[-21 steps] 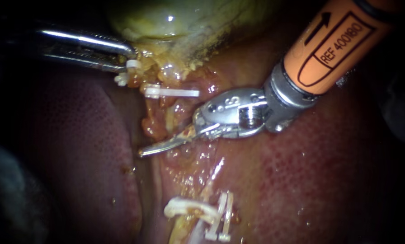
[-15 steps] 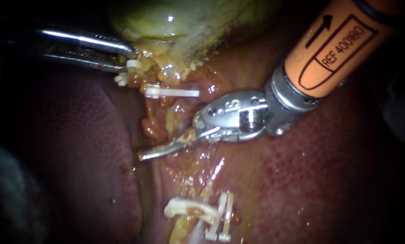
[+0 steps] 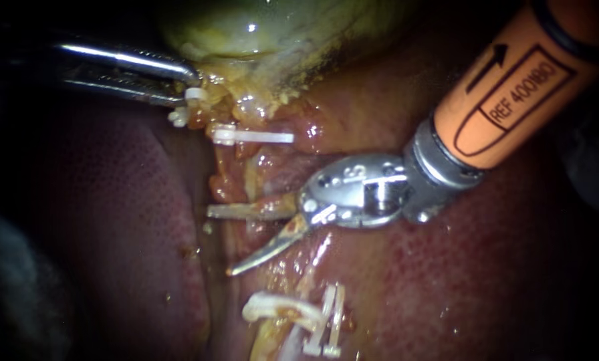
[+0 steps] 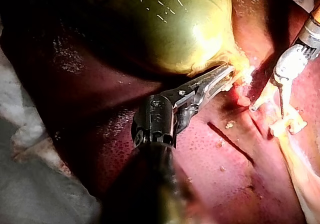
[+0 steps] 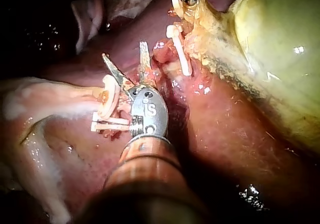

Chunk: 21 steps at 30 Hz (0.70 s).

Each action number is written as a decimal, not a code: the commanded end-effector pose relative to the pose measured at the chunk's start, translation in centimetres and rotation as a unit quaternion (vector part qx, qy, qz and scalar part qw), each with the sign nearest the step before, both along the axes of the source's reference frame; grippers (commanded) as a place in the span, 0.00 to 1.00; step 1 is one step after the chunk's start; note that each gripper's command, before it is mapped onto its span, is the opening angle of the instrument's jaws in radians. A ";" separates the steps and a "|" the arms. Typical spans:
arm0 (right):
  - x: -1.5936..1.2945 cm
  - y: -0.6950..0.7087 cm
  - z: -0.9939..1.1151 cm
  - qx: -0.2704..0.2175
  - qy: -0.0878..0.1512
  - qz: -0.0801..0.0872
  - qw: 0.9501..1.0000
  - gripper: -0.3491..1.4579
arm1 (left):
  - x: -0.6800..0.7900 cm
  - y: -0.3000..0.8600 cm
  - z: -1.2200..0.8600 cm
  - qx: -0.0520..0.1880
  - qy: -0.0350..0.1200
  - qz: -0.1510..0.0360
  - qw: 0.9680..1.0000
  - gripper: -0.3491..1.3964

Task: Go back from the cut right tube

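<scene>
Cut tube [image 3: 263, 170]: stump just below white clip [image 3: 253, 137], mid endoscope view, long axis running down toward clipped lower end [image 3: 323, 321]. Right instrument [image 3: 220, 242]: nearer of the two, blades parted, gripping nothing, set in the gap between the two ends, tips pointing away from its shaft. Retreat judged to lie back along that shaft, up and rightward over liver [image 3: 500, 267]. Left instrument [image 3: 189, 87]: jaws clamped on gallbladder [image 3: 246, 33] neck, beyond the stump.

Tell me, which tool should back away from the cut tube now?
The right instrument. Its jaws are open beside the cut tube, holding nothing, so it looks free to pull back. The left instrument is shut on tissue under the gallbladder.
</scene>
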<state>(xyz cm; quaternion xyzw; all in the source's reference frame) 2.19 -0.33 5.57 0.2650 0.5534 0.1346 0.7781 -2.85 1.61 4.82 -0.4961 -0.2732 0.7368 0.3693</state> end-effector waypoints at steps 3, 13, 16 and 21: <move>-0.19 -0.06 -0.08 -0.023 -0.021 0.032 0.999 0.98 | 0.01 0.01 0.01 0.000 -0.001 0.001 1.000 0.00; -0.77 -0.04 -0.20 -0.099 -0.112 0.020 0.989 0.99 | 0.02 0.01 0.02 0.000 -0.002 0.000 1.000 0.00; -0.92 -0.04 -0.20 -0.109 -0.128 0.003 0.986 0.99 | 0.03 0.02 0.03 0.000 -0.002 0.000 1.000 0.00; -1.19 -0.01 -0.21 -0.123 -0.146 -0.014 0.981 0.99 | 0.03 0.02 0.04 0.000 -0.001 0.001 1.000 0.00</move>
